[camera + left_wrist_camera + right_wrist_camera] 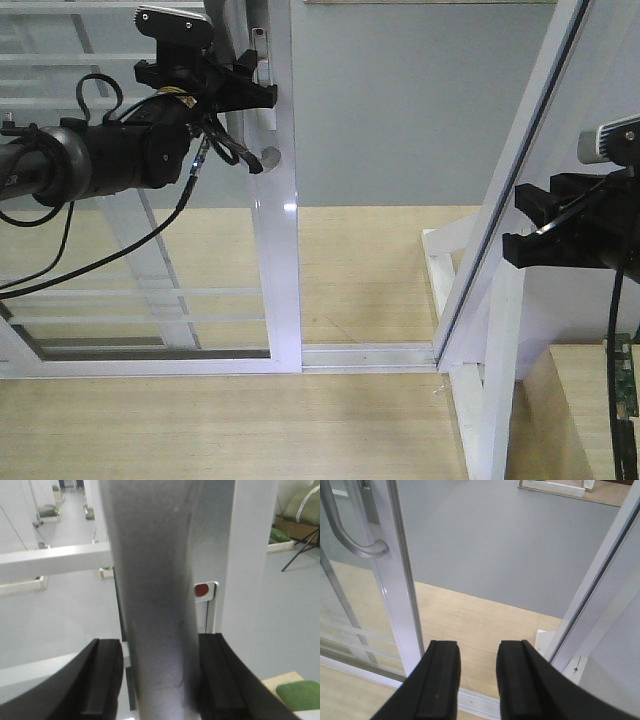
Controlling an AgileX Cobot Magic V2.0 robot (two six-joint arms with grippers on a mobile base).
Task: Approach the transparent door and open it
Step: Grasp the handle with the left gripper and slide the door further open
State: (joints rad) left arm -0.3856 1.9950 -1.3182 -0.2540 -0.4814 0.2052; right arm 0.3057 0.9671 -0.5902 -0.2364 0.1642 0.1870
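The transparent door (282, 250) stands at the left: glass with thin white bars in a white frame. Its curved grey pull handle (268, 150) is on the right stile. My left gripper (262, 92) is at the upper part of the handle. In the left wrist view the grey handle (155, 595) fills the space between the black fingers (105, 675), which close on it. My right gripper (520, 225) hangs at the right, open and empty, away from the door. The right wrist view shows its gripper (477, 652), the handle's lower end (350, 540) and the stile (395, 595).
A gap lies between the door's stile and a slanted white frame post (520, 170) on the right. A white floor track (365, 355) runs across the gap. A white base frame (470, 400) stands at the lower right. Wooden floor lies in front, grey floor beyond.
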